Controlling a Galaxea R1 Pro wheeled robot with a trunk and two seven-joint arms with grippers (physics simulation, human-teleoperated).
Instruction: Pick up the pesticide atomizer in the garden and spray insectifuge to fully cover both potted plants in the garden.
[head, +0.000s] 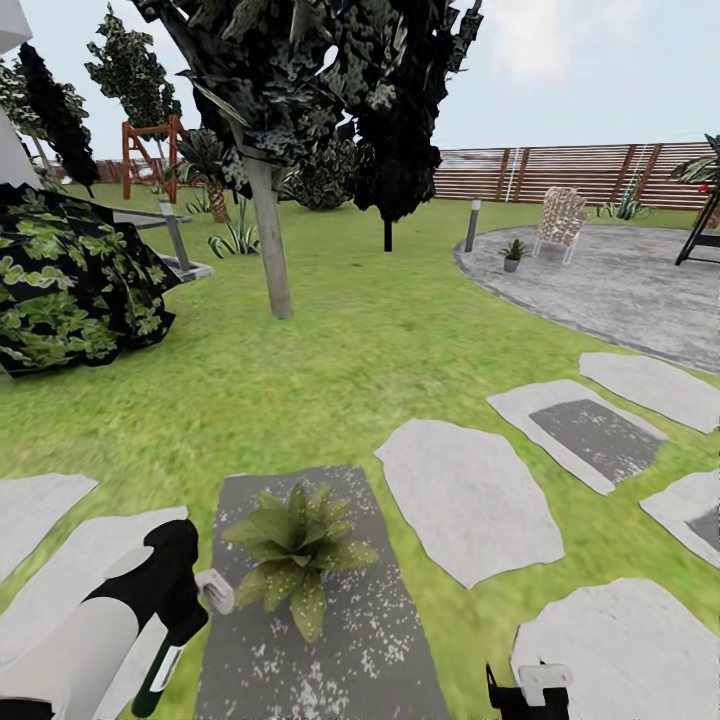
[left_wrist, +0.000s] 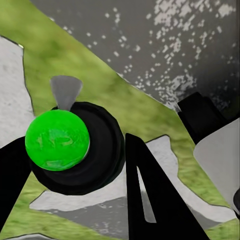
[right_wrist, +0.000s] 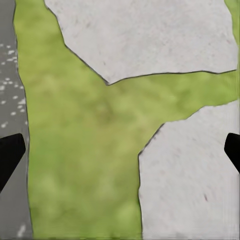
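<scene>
My left gripper (head: 178, 612) is shut on the pesticide atomizer (head: 158, 672), a slim dark green bottle with a white label; its pale trigger head (head: 215, 590) points toward the near potted plant (head: 297, 548). That leafy rosette stands on a dark grey slab (head: 330, 650) flecked with white specks. In the left wrist view the atomizer's bright green round end (left_wrist: 57, 140) sits between the black fingers (left_wrist: 147, 200). The second potted plant (head: 512, 252) stands far off on the round patio (head: 620, 285). My right gripper (head: 530, 692) is open and empty over grass (right_wrist: 85, 150) and stepping stones (right_wrist: 190, 185).
Pale stepping stones (head: 470, 500) cross the lawn ahead and to the right. A tree trunk (head: 270, 240) and a dark leafy bush (head: 70, 280) stand to the left. A grey bollard lamp (head: 472, 225), a chair (head: 560, 225) and the slatted fence (head: 580, 172) lie beyond.
</scene>
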